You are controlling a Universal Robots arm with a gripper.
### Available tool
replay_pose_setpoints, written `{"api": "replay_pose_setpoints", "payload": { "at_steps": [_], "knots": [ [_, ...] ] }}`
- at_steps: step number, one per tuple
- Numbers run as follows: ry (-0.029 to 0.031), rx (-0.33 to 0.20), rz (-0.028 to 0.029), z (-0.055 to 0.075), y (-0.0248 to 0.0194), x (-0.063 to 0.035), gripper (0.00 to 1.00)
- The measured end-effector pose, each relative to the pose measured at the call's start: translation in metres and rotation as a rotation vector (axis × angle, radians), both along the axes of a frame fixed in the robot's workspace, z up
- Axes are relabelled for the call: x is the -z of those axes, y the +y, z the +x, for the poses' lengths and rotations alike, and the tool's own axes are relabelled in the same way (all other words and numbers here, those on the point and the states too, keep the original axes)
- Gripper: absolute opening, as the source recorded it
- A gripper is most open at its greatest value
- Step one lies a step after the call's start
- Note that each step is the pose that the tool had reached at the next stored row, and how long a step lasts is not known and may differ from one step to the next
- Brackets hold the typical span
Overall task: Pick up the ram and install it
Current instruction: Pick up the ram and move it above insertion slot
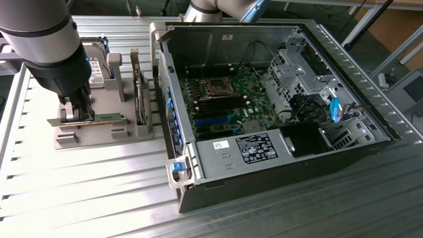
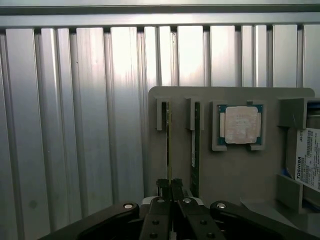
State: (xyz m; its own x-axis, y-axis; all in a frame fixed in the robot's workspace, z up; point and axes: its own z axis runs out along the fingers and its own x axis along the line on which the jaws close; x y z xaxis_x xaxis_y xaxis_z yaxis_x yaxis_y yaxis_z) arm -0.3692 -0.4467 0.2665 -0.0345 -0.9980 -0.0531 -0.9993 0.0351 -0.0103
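Observation:
Two thin green ram sticks stand on edge side by side in a grey holder. My gripper is shut on the top edge of one ram; the other ram stands free beside it. In the exterior view the gripper hangs over the holder at the exterior view's left, pinching the ram near its middle. Whether the stick has left its slots I cannot tell. The open computer case lies to the right, with black memory slots on its motherboard.
A square silver CPU chip and a labelled hard drive sit on the same holder. A dark expansion card stands upright on the holder's side nearest the case. Ribbed metal table lies all around; the case's wall rises close by.

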Motion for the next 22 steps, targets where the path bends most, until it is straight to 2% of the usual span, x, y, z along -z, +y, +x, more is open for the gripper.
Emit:
{"api": "replay_pose_setpoints", "payload": {
  "at_steps": [22],
  "knots": [
    [0.0001,0.0,0.0,0.0,0.0,-0.0094,0.11]
  ]
}}
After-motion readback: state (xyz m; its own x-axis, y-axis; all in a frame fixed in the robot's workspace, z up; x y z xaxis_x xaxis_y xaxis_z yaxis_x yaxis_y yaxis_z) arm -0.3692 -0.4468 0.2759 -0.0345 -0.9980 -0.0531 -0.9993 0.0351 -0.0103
